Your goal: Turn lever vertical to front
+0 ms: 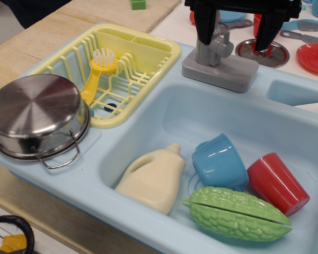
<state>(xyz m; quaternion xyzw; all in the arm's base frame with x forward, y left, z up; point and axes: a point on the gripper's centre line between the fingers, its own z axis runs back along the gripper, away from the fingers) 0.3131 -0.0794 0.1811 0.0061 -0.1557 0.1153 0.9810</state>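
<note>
sink (148, 106): I see pale blue
rack (164, 58): yellow
lever (214, 50): grey
gripper (236, 37): black
gourd (236, 214): bumpy green
cups: blue (220, 161), red at 3 o'clock (278, 182)
bottle (153, 177): cream

Brushed metal pot (36, 114); glossy plastic sink (148, 127).

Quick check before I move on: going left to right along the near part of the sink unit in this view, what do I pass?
Steel pot → cream bottle → blue cup → red cup. The green gourd overlaps both cups, so I leave it out of the order.
</note>
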